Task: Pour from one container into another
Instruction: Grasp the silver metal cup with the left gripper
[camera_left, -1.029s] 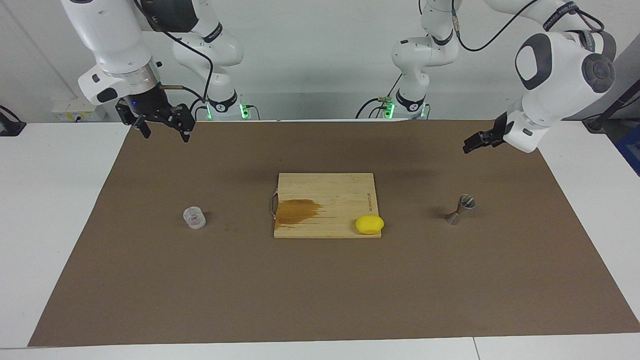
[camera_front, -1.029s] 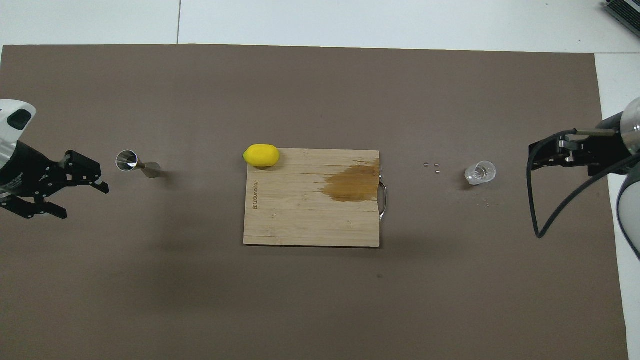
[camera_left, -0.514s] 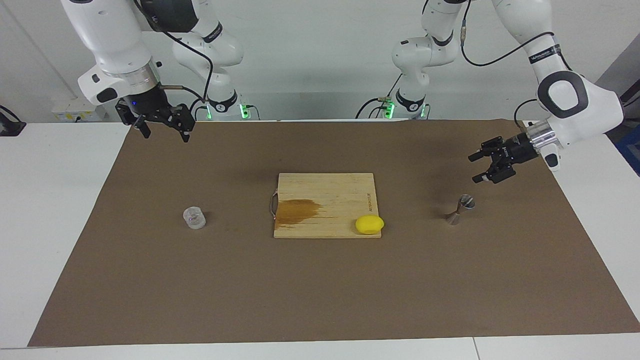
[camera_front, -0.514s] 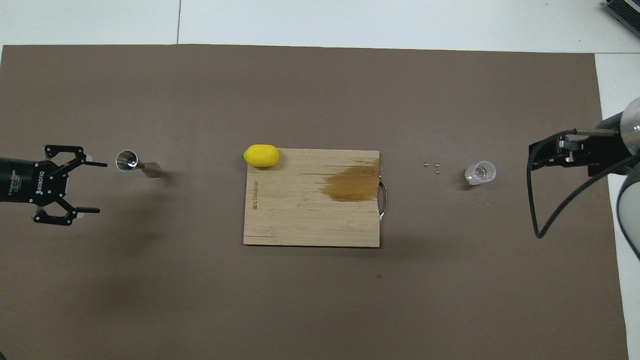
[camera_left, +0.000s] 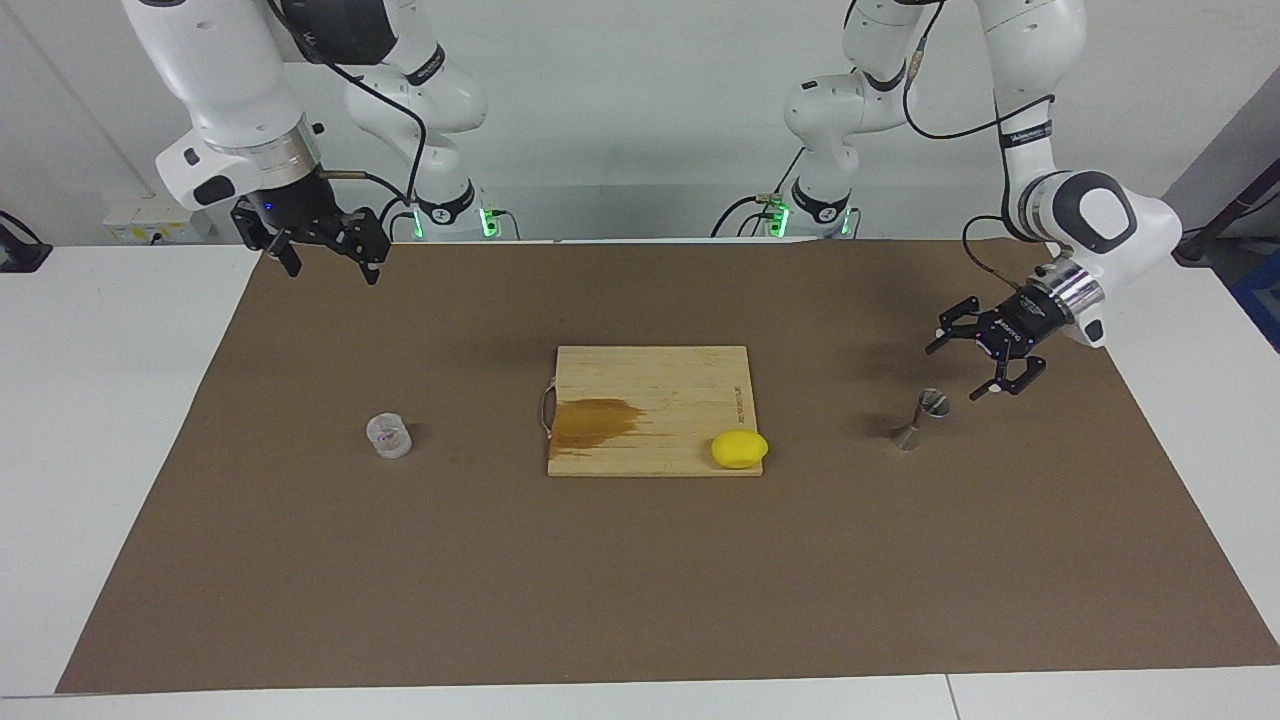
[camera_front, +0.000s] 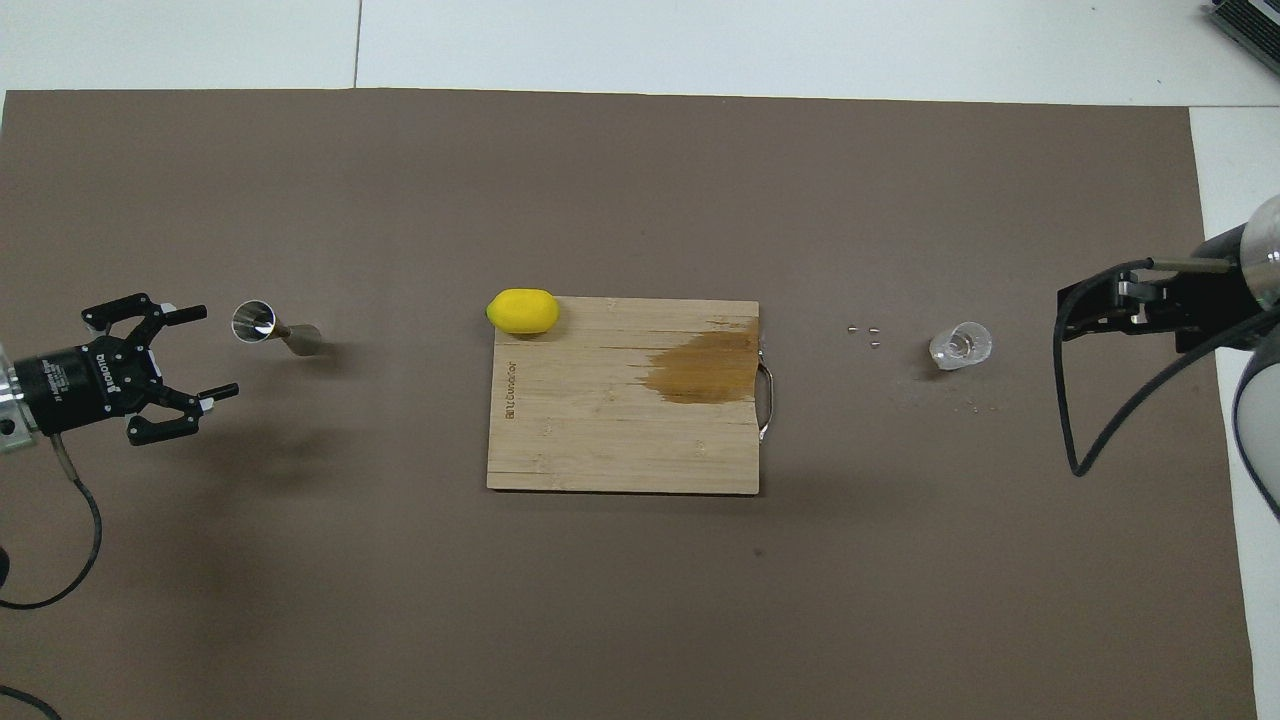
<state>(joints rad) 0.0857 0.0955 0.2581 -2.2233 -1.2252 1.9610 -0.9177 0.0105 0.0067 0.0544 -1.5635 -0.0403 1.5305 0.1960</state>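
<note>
**A:** What has changed for you since a moment ago?

**B:** Your left gripper (camera_left: 978, 368) has come down and swung round; it now hangs just beside the jigger (camera_left: 921, 418), toward the left arm's end of the table, fingers spread wide and holding nothing. A second ago it hovered higher, over the mat at the left arm's end. Your right gripper (camera_left: 325, 254) has not moved; it waits over the brown mat (camera_left: 640, 580) at the right arm's end, fingers also spread and empty. Nothing on the table has shifted.

**A:** Walk me across the facing view, left to right.

**B:** First the clear plastic cup (camera_left: 388, 436), standing upright on the mat, mouth up, well apart from the right gripper. Then the wooden cutting board (camera_left: 650, 385) at the centre, with a dark stain, and a yellow lemon (camera_left: 739, 449) on its corner farthest from the robots. Then the jigger.

**A:** How does the jigger lie?

**B:** It stands upright on one cone, its long axis vertical, open mouth up. In the overhead view you look slantwise into that mouth (camera_front: 253, 320).
</note>
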